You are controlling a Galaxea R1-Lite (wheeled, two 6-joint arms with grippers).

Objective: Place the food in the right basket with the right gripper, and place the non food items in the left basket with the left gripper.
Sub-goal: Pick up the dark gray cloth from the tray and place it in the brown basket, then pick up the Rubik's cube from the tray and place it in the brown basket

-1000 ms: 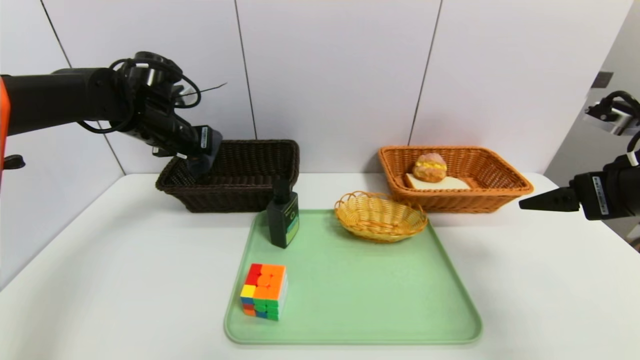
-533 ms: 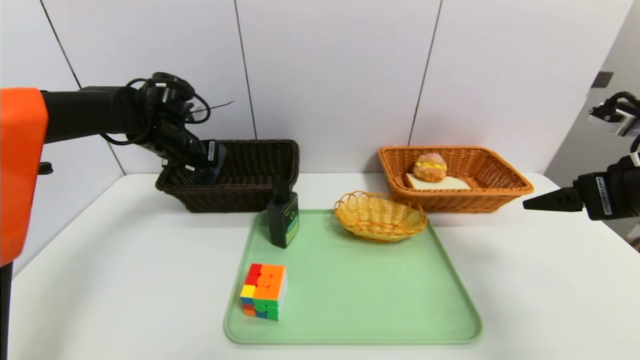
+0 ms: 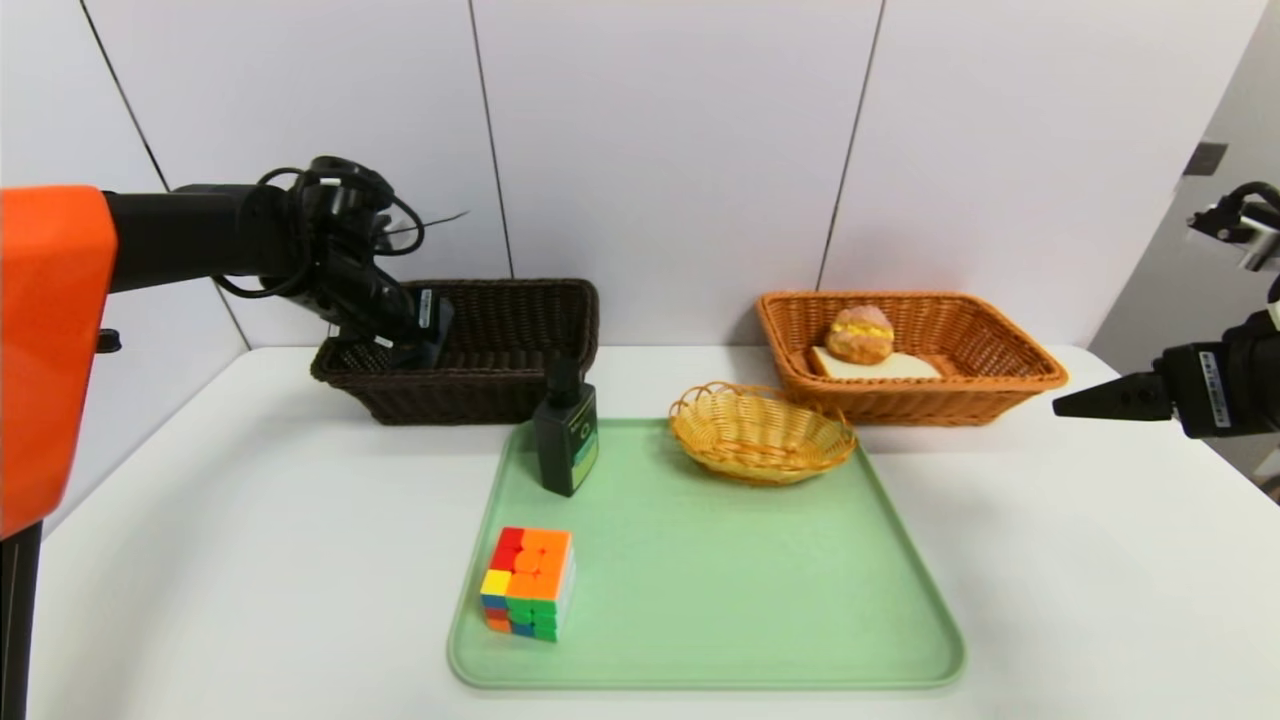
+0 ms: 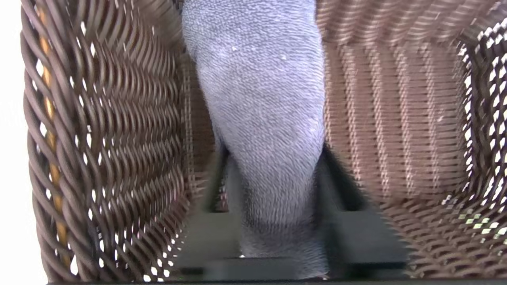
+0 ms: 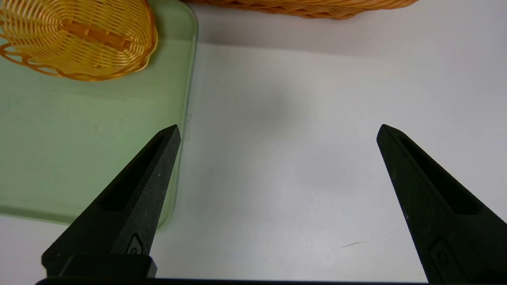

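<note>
One risk: the left gripper (image 4: 273,237), low inside the left basket (image 3: 520,390) at upper left, has the rolled cloth (image 4: 261,118) between its jaws; whether the grip is loosened I cannot tell, so lifting might drag it out. Right gripper (image 5: 277,130) hangs spread wide.

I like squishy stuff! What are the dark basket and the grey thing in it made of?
The dark brown basket looks like woven wicker or plastic strands, with light showing through gaps. The grey cloth looks like soft, nubbly towel fabric.

White table (image 3: 250,520), pale panelled wall (image 3: 660,150)
</note>
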